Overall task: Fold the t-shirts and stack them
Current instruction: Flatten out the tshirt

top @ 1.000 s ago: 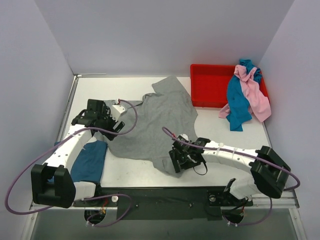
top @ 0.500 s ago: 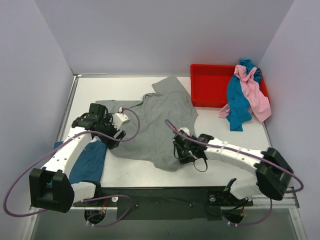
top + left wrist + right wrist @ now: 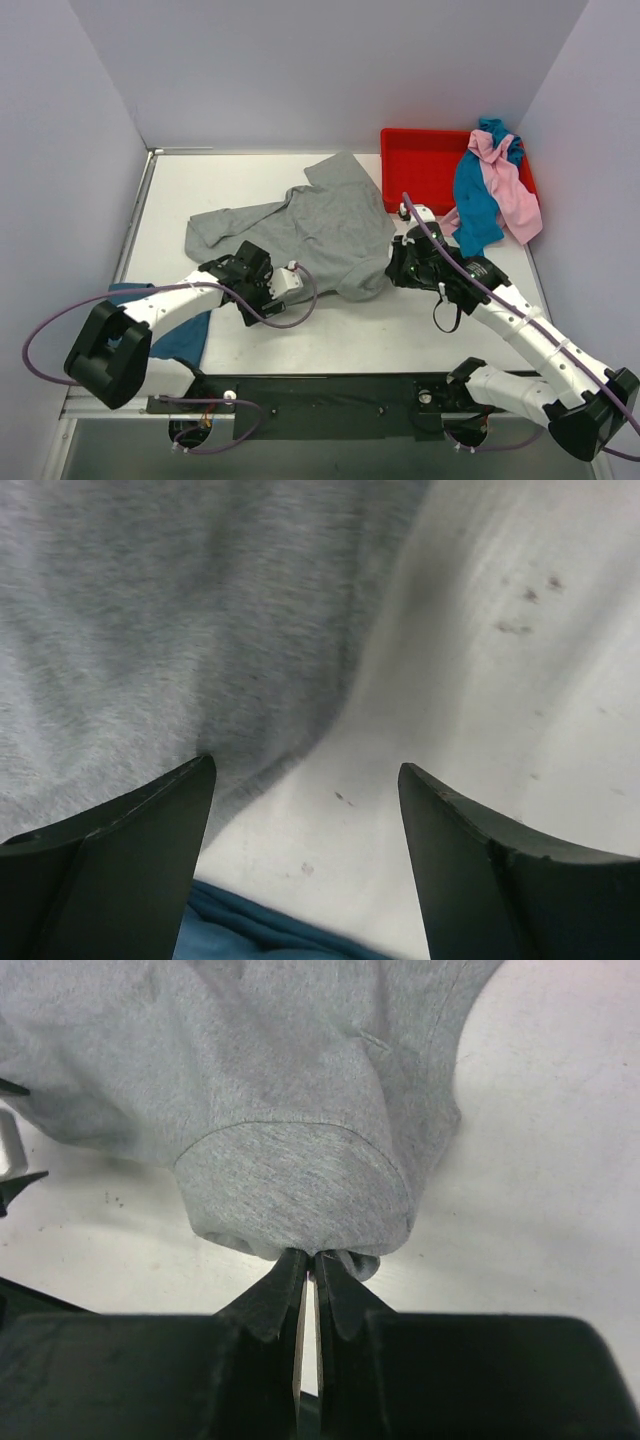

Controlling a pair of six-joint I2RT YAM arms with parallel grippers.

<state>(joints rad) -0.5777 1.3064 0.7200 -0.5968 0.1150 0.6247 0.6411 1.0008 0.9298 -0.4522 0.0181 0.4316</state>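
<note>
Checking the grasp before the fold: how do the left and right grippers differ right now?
The left gripper is open, gripping nothing; the right gripper is shut on a bunched fold of the grey t-shirt. The left sits at the shirt's near-left edge, the right at its near-right edge. The left is low and the right is raised, both at the same shirt.

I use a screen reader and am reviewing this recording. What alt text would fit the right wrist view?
The right end effector is shut on a bunched edge of the grey t-shirt. A rounded fold of the cloth sits just above its dark fingertips, and the rest of the shirt spreads away across the white table.
</note>
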